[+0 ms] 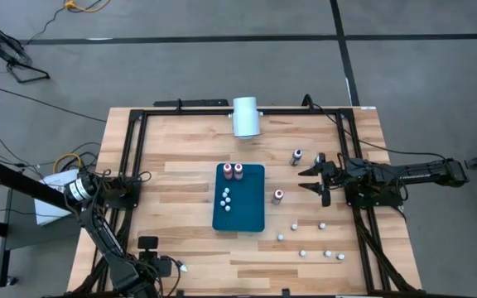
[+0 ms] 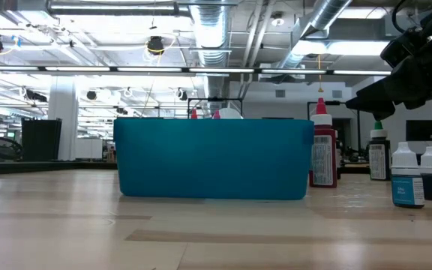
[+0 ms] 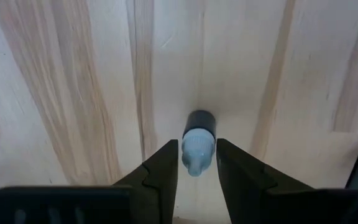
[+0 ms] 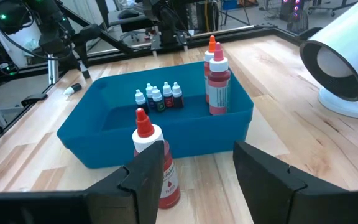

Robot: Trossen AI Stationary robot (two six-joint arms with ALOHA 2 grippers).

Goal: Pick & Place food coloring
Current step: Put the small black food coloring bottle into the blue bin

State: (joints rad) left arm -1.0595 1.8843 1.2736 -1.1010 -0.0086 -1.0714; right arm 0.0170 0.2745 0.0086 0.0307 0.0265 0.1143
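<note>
The food coloring is a set of small bottles. Two tall red ones [image 1: 232,170] and several tiny pale-capped ones [image 4: 159,96] stand in the teal tray [image 1: 251,211]. A red bottle [image 1: 278,196] and a dark one [image 1: 296,156] stand on the table right of the tray. Several tiny bottles [image 1: 303,252] are scattered toward the near right corner. My right gripper [image 1: 305,180] hangs open above the table, right of the red bottle [image 4: 157,168]. My left gripper [image 3: 197,169] is near the table's near edge. Its open fingers stand on either side of a tiny dark bottle [image 3: 199,124]. My left gripper has its fingertips [image 3: 166,163] close on either side of the tiny bottle's pale cap [image 3: 197,149], coming from the table's left and slanting down. The bottle rests on the table. Whether the fingers touch the cap, I cannot tell.
A large white cylinder [image 1: 245,116] lies at the far edge behind the tray. A black frame [image 1: 135,149] runs along the table's left, far and right sides. Bare wood [image 1: 180,199] lies between the tray and the left rail.
</note>
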